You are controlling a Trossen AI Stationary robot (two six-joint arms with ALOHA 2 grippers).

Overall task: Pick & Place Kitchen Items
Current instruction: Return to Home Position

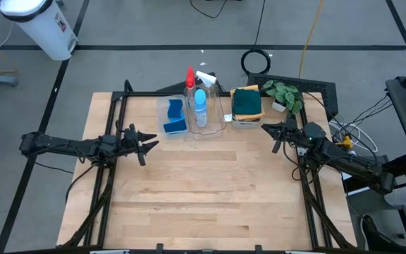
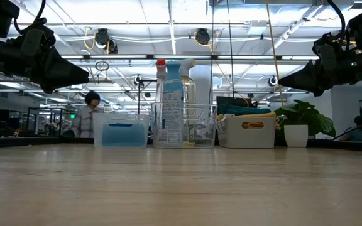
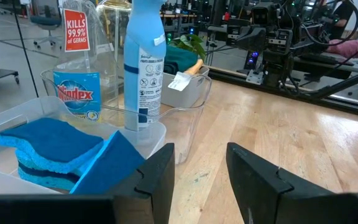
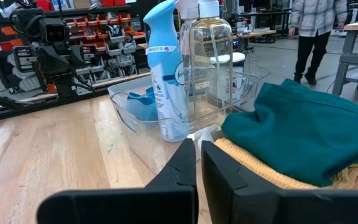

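We judge the sorting done and the step in hand to be the arms' return to rest, since every kitchen item we can find sits in a bin at the far side of the table [image 1: 210, 190] and neither arm carries anything. The left hand [image 3: 201, 149] hangs above the boards near the left edge, pointing at the bins, its fingers partly open with nothing between them. The right hand [image 4: 199, 144] hovers near the right edge, just short of the cloth bin [image 2: 250, 133], its fingers drawn together to a thin slit and gripping nothing. The next move, as we read it, calls only for each arm to pull back along its own side and keep high enough to miss the bin rims and the plant [image 1: 285, 93] behind the right arm. No grasp is needed. The blue sponges [image 3: 55, 140] lie stacked in the left clear bin [image 1: 162, 113], one leaning on edge against the rest. They are soft and rough-faced. The spray bottles [image 1: 200, 106] stand upright together in the middle bin, one pale blue, one with a red top [image 1: 189, 76] and one with a white top. The dark-green cloth [image 4: 303, 134] lies folded on top of an orange cloth [image 4: 253, 163] in the right bin, filling it to the rim.
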